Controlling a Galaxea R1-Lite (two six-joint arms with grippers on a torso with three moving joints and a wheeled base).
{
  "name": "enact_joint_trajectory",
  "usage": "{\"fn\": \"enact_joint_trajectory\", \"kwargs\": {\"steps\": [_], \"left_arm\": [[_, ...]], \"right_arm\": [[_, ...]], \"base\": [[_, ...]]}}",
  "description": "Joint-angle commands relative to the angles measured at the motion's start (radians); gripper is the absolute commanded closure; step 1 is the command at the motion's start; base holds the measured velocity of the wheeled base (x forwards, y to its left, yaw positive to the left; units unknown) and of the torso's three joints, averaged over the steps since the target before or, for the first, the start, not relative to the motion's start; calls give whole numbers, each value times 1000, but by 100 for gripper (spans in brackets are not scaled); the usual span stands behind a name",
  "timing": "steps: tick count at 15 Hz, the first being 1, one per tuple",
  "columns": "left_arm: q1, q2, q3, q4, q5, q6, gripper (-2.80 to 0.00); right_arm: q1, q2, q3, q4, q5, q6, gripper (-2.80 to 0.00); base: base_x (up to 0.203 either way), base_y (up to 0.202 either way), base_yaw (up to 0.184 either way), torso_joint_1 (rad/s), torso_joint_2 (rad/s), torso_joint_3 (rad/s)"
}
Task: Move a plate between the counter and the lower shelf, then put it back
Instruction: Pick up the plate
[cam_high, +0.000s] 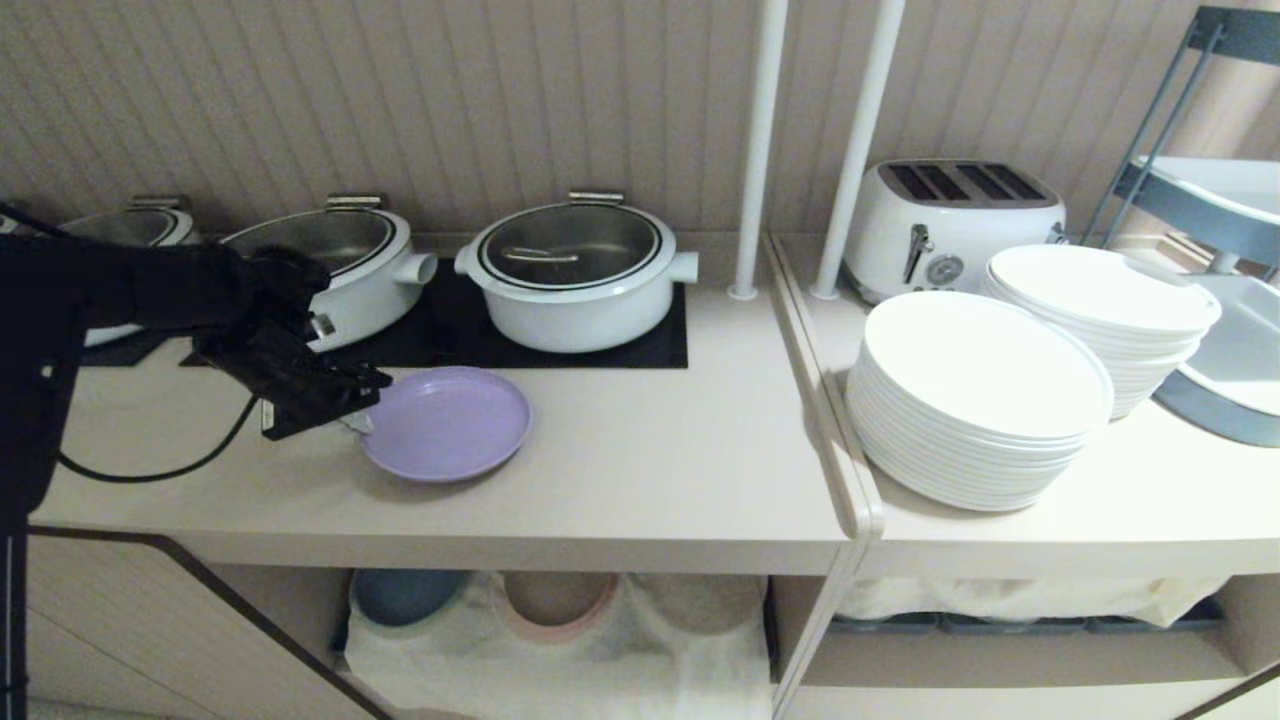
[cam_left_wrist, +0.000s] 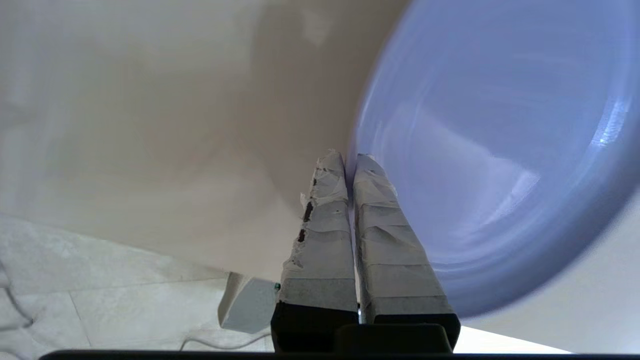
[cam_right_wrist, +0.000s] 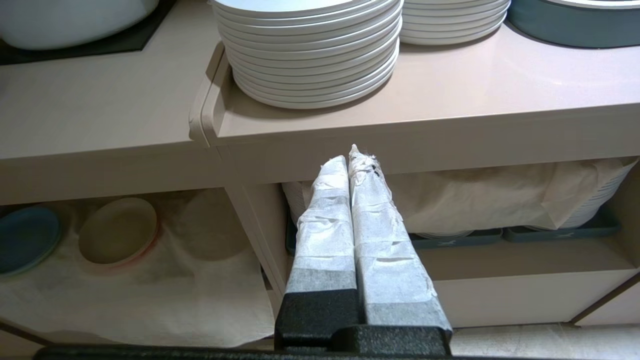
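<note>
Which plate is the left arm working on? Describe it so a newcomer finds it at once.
Start at the long beige counter with the black hob panels. In front of the middle white pot lies the plate, its left rim pinched by the left gripper. It is small and lavender, unlike the large white plates stacked to the right.

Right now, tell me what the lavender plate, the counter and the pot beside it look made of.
The plate: probably plastic, a smooth moulded lavender with soft highlights in the left wrist view.
The counter: matte beige, laminate or stone-like; its dull, even surface leaves that open.
The pot: glossy white body, likely enamelled or coated metal, under a see-through lid that looks like glass.
</note>
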Motion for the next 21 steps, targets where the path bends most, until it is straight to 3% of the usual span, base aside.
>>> {"fn": "enact_joint_trajectory", "kwargs": {"steps": [1,5,7,9,21], "left_arm": [[-3,-40,4,6,-4,-3,0],[-3,-72,13,68,-43,-22,0],[-2,-87,19,87,-90,-79,0],[-2,-99,33,89,-94,-119,0],[-10,-365,330,81,-188,-113,0]], "right_arm": [[1,0,0,0,0,0,0],[1,0,0,0,0,0,0],[0,0,0,0,0,0,0],[0,0,0,0,0,0,0],[1,0,0,0,0,0,0]], "base": [[0,0,0,0,0,0],[0,0,0,0,0,0],[0,0,0,0,0,0],[0,0,0,0,0,0],[0,0,0,0,0,0]]}}
